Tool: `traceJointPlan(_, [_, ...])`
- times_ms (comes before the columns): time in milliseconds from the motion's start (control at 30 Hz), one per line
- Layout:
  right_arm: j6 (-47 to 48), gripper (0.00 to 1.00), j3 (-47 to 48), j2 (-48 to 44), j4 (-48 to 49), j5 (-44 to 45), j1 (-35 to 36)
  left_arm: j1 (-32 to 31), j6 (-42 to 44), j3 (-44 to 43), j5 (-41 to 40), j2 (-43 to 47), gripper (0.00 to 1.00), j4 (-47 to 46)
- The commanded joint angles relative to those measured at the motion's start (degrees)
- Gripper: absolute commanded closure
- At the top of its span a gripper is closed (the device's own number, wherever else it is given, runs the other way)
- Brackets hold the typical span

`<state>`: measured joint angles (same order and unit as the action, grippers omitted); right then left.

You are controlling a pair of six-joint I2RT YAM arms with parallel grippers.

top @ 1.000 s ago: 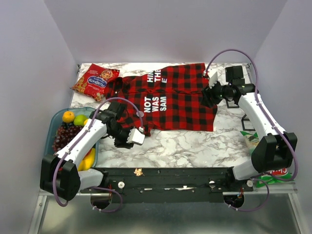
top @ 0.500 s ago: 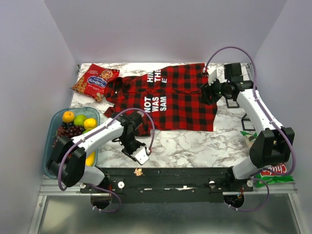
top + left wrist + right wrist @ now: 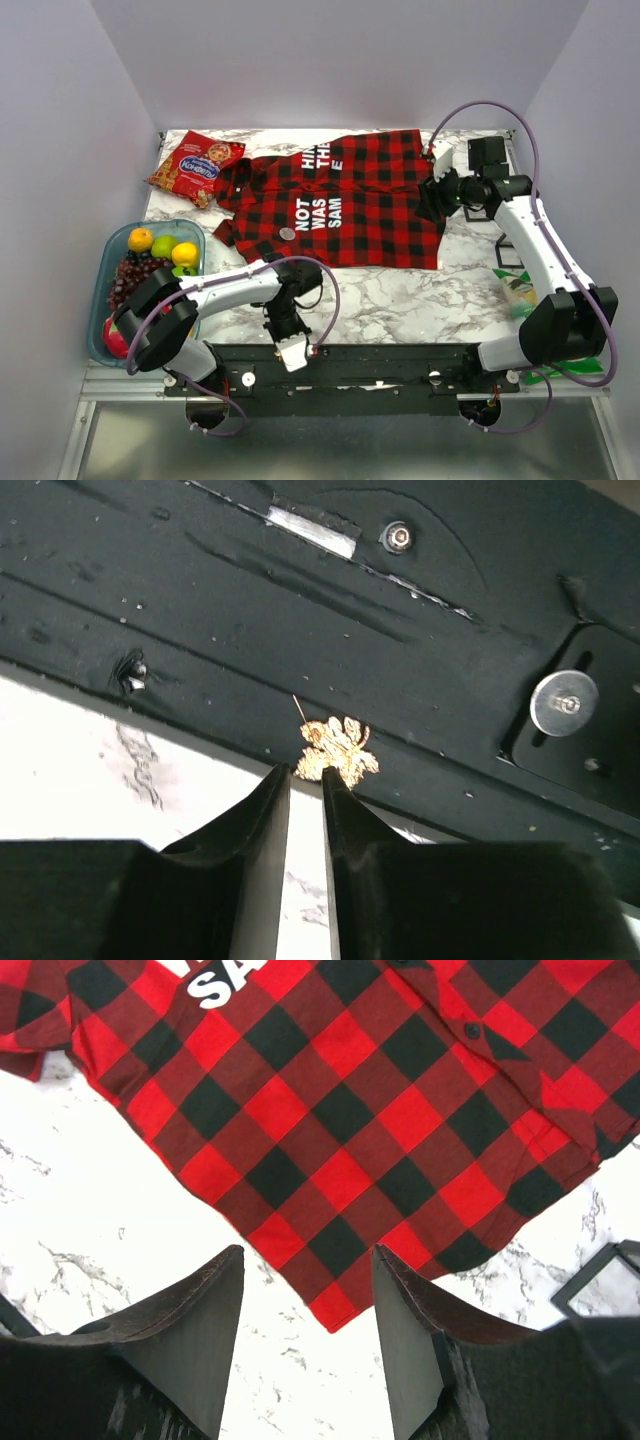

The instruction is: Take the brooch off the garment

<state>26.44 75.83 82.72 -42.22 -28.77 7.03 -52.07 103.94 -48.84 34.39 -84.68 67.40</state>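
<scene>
While the left end effector (image 3: 305,774) pinches nothing, nearly closed, the right end effector (image 3: 308,1260) gapes above the garment (image 3: 400,1110).

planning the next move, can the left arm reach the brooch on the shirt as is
Probably yes: the brooch lies uncovered on the shirt, nothing between it and the left hand, which hangs by the near rail pointing away.

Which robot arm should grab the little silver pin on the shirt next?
Probably left: the brooch sits on the left part of the shirt, that arm's side, though the left gripper is shut. The right gripper hovers open at the far right hem.
</scene>
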Motion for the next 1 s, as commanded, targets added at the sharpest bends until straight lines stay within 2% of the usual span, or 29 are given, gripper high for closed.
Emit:
traceJointPlan(0, [-1.2,0.39,-1.8,-2.6,-0.4,0.6,0.0,-3.0,-4.5,2.0,-2.8,-0.8,0.75,-5.3])
traceJointPlan(567, [-1.6,0.39,-0.9,-1.2,0.2,1.0,0.0,-8.1,-13.8,7.0,-9.6,-1.4,0.73,-14.9])
traceJointPlan(967, [-2.1,0.39,0.8,0.7,0.3,0.5,0.0,-11.3,-18.3,8.6,-12.4,-2.0,0.80,-19.4])
